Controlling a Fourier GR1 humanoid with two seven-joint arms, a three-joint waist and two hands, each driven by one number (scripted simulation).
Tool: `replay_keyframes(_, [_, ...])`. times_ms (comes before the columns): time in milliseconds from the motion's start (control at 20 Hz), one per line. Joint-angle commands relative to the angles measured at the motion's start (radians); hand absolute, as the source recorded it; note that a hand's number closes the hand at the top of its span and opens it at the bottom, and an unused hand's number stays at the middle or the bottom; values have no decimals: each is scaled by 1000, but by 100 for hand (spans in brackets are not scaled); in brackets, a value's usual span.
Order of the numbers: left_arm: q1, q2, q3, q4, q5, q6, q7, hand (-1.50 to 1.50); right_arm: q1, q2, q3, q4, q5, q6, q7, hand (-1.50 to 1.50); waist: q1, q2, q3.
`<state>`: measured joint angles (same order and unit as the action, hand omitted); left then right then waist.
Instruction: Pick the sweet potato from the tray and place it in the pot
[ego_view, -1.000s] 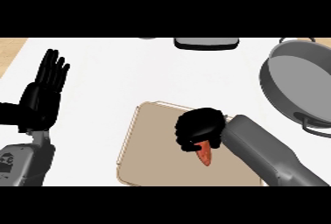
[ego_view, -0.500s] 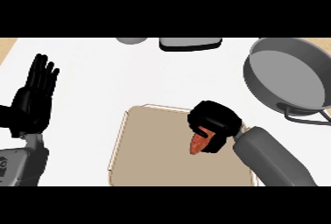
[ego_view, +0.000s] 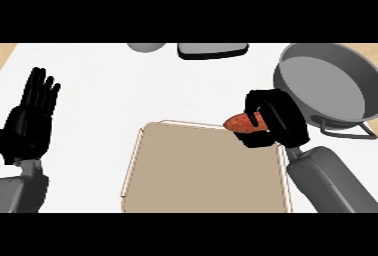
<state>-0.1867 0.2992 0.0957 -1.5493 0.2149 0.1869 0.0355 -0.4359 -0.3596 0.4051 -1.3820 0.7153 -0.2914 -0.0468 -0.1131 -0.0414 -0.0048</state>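
The counter (ego_view: 148, 85) is white and has lots of bare room in the middle and on the left. The tan tray (ego_view: 203, 172) lies flat near the bottom, and its lower edge runs out of view. The grey pot (ego_view: 325, 82) sits at the upper right, partly cut off by the right edge. Its wire handle (ego_view: 347, 131) points down toward the robot. There is a strip of bare counter between the tray's top right corner and the pot.

At the top edge sit a dark flat thing (ego_view: 212, 50) and a small grey round thing (ego_view: 146, 47), both partly cut off.

The right robot hand (ego_view: 275, 120) is curled around the sweet potato (ego_view: 242, 122). The orange sweet potato sticks out on the hand's left side. It is over the tray's top right corner, close to the pot's rim but not inside the pot.

The left robot hand (ego_view: 29, 120) rests at the left edge. Its fingers are straight and point up, and it holds nothing.
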Motion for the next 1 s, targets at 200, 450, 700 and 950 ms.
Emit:
replay_keyframes(200, [-6, 20, 8, -36, 36, -49, 20, 0, 153, -158, -210, -430, 45, -4, 327, 150, 51, 24, 3])
replay_keyframes(450, [-73, -5, -10, 3, 18, -46, 25, 0, 243, -298, -402, -518, -65, 140, 353, 150, 90, 38, 4])
replay_keyframes(700, [-39, -61, -82, -38, -55, -11, 9, 0, 297, -367, -574, -349, -172, 167, 167, 150, 106, 40, 6])
replay_keyframes(950, [-99, -78, -70, 18, -55, -8, 21, 0, 166, -384, -674, -21, -240, 160, -33, 150, 119, 44, 6])
